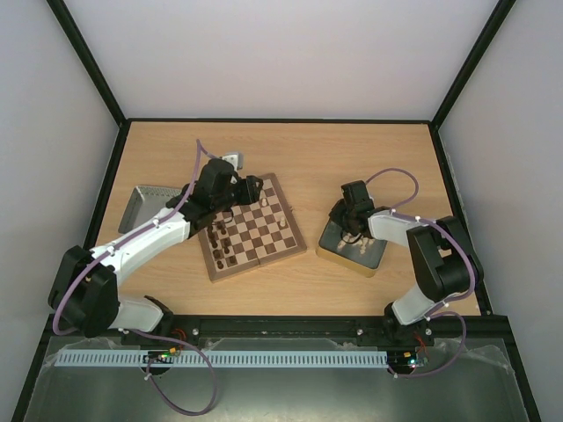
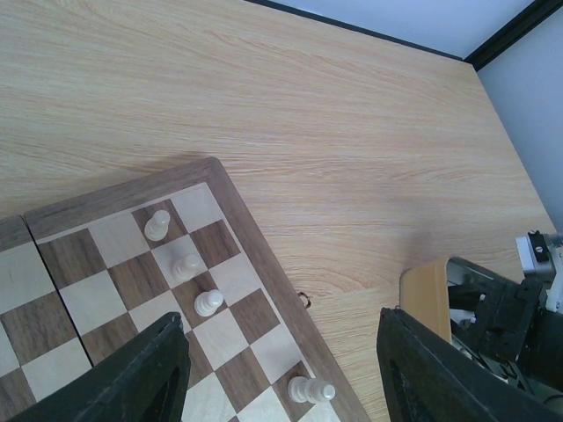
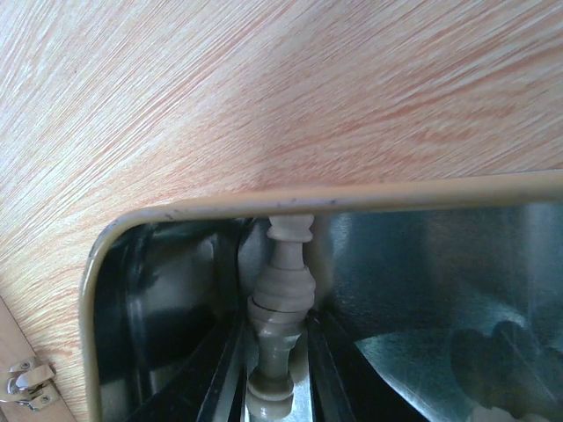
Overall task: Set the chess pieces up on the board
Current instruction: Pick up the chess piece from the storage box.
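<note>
The table (image 1: 352,158) is matt wood grain, board (image 2: 264,264) and chess piece (image 3: 281,294) smooth wood, tin (image 3: 413,264) glossy metal.

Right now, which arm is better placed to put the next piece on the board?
Right, likely. The right hand grips a cream piece in the tin, while the left hand hovers open and empty over the board.

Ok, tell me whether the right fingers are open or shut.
Shut on a pale chess piece: right wrist view shows both fingers against its stem, inside the tin.
</note>
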Robot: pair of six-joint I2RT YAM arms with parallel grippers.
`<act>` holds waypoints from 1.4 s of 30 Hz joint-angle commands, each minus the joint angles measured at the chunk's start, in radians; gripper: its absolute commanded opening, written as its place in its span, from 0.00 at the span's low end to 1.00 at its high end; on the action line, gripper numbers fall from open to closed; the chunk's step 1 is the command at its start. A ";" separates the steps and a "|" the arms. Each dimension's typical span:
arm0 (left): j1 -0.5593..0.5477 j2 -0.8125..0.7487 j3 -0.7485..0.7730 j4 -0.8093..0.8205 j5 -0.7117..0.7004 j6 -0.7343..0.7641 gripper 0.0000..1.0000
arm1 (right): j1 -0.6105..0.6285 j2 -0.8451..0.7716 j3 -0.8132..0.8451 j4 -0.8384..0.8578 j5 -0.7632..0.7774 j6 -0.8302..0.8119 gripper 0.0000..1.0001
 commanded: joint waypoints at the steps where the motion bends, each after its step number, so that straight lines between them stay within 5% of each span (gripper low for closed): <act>1: 0.005 0.009 -0.014 0.017 0.013 0.008 0.60 | -0.004 0.010 0.009 -0.059 0.040 -0.027 0.20; 9: 0.006 0.023 -0.006 0.022 0.022 0.003 0.61 | -0.004 -0.044 0.008 -0.183 0.105 -0.111 0.17; 15: 0.005 0.030 -0.001 0.024 0.028 -0.002 0.61 | -0.003 0.002 0.060 -0.256 0.109 -0.210 0.28; 27: 0.006 0.036 0.000 0.026 0.032 -0.008 0.60 | -0.001 0.063 0.096 -0.278 0.189 -0.259 0.29; 36: 0.005 0.035 -0.003 0.023 0.034 -0.007 0.61 | 0.000 0.072 0.106 -0.264 0.162 -0.278 0.11; 42: 0.007 0.025 -0.003 0.028 0.040 -0.011 0.61 | -0.001 -0.062 0.057 -0.206 0.137 -0.289 0.11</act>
